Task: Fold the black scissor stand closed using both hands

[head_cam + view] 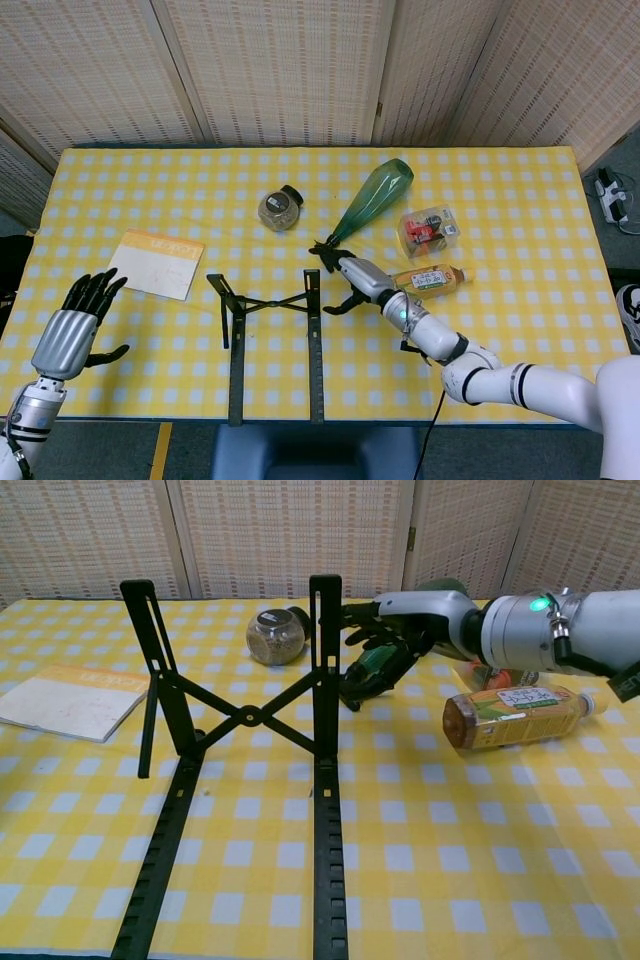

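Silver-grey shells over the backs of both hands, black fingers. Left hand (66, 335) on a ringed silver wrist at 8 o'clock. Right hand (400, 630) joined to a silver cylindrical forearm with a lit green lamp, black bands and a black cable; white, black-ringed arm segments at 4 o'clock.

Checkered table (520, 190): stand (272, 300), jar (279, 209), bottles, notebook (156, 264).

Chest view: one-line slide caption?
Right hand open beside the unfolded stand, not touching; jar and bottles behind.
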Robot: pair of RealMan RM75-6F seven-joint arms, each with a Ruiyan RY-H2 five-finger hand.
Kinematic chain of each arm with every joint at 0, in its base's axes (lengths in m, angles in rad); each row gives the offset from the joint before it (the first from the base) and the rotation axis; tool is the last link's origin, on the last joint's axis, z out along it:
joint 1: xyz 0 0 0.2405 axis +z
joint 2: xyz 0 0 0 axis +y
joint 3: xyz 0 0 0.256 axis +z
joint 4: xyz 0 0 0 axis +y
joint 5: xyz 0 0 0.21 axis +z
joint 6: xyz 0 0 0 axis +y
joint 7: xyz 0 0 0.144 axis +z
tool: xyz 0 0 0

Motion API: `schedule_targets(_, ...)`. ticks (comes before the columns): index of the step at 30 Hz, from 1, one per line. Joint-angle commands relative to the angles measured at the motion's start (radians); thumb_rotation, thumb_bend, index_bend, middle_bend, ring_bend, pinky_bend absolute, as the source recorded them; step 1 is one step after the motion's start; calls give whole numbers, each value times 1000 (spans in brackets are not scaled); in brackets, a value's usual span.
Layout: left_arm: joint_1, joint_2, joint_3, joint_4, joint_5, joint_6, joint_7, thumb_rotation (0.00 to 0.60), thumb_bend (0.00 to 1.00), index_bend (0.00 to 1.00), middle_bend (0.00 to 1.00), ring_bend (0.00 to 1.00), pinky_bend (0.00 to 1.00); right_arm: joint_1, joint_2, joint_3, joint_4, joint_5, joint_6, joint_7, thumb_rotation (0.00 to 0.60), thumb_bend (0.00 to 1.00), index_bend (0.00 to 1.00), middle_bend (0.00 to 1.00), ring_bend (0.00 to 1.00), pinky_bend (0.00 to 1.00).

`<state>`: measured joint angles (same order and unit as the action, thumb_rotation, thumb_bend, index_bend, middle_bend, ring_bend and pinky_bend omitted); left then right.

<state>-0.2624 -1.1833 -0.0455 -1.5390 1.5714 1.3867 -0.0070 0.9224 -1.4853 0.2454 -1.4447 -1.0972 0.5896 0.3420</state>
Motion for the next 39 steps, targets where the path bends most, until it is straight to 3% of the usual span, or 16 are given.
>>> schedule_targets(1, -1, -1, 1, -2, 0, -1, 3, 600, 135, 0, 28, 24, 0, 24, -40, -29, 15, 124, 36, -134, 600, 269, 162, 87, 106, 39)
schedule_targets(7, -4, -4, 0, -4, 1, 0, 5, 600, 135, 0, 28, 24, 0, 57, -111, -34, 29, 281, 109, -283, 600, 268, 290, 147, 157, 77)
schedule_targets(13, -6, -6, 3, 0, 0, -2, 1, 600, 135, 0, 27, 24, 0, 83, -151, -21, 36, 384, 121, -352, 600, 269, 347, 166, 171, 83)
schedule_targets(39, -9, -22, 9, 39, -2, -4, -30, 600, 135, 0, 27, 16, 0, 108, -236, 10, 102, 476, 154, -464, 600, 271, 531, 243, 183, 102)
